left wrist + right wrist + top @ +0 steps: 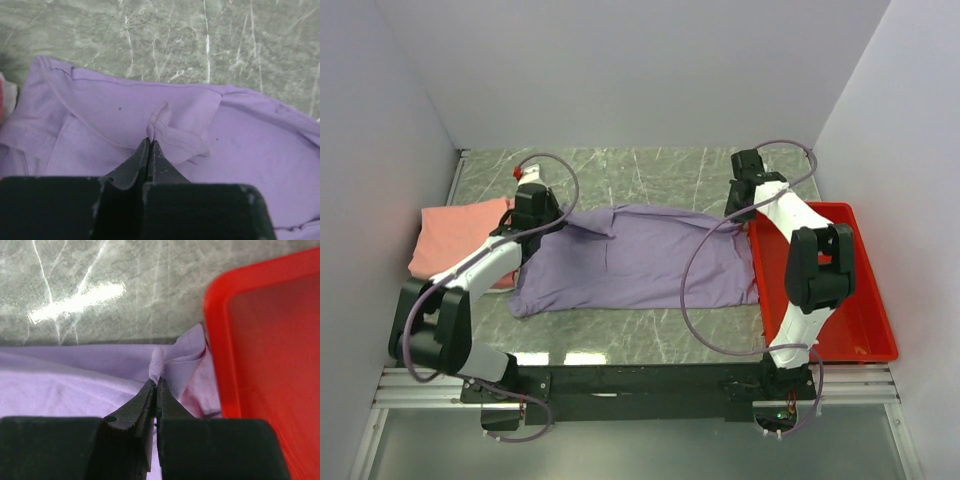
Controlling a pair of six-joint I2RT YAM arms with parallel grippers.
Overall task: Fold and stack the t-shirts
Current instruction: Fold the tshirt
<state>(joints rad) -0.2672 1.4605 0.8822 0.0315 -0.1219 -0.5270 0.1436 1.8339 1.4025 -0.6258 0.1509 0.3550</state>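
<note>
Fabric of the pale lavender short-sleeved cotton t-shirt point(640, 262), spread across the green marbled tabletop point(650, 175), is pinched at both ends. One fold is clamped by the left end effector point(149, 144), another by the right end effector point(156, 382) beside the red plastic tray point(260, 340). The folded salmon-pink shirt point(455, 235) is partly hidden by the left arm.

the lavender t-shirt point(640, 262) is a plain pale purple with a few tiny dark specks. the salmon-pink t-shirt point(455, 235) is unpatterned. the tray point(865, 300) is glossy bright red. the table point(640, 170) is grey-green marble, veined white. the left gripper point(149, 143) and the right gripper point(156, 382) are matt black.
</note>
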